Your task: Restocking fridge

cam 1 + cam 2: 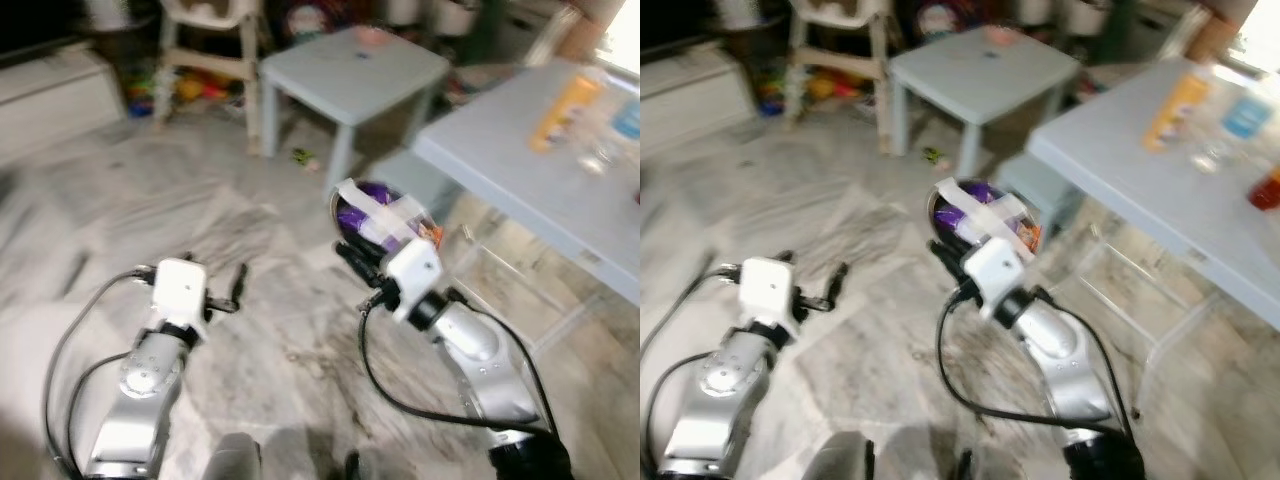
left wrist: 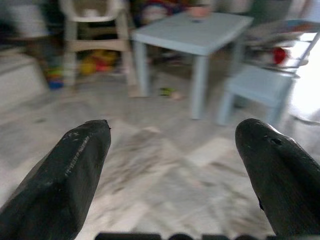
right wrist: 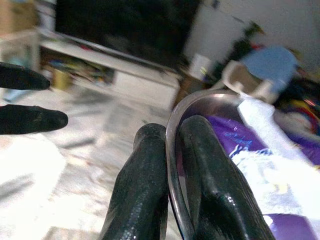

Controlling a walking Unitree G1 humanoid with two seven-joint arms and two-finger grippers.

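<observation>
The right gripper (image 3: 172, 165) is pinched on the rim of a metal bowl (image 3: 200, 107), one finger inside and one outside. The bowl holds purple packets (image 1: 352, 218) under a white wrap (image 1: 385, 212), and it sits a little right of the middle of the left eye view, above the marble floor (image 1: 260, 330) and just left of the grey table (image 1: 520, 180) with an orange bottle (image 1: 565, 110).

The pictures are blurred, so I judge the robot is carrying the bowl toward the fridge. To do this well, the pinch should remain firm and the wrist level, because a rim grip lets the bowl swing and the packets could slide out.

The bowl is tilted, and its open mouth seems to face back toward the robot. It is round, so I cannot name a long axis; the white wrap runs across it from upper left to lower right.

The left gripper (image 2: 175, 165) hangs in the lower left with its fingers spread apart, holding nothing.
</observation>
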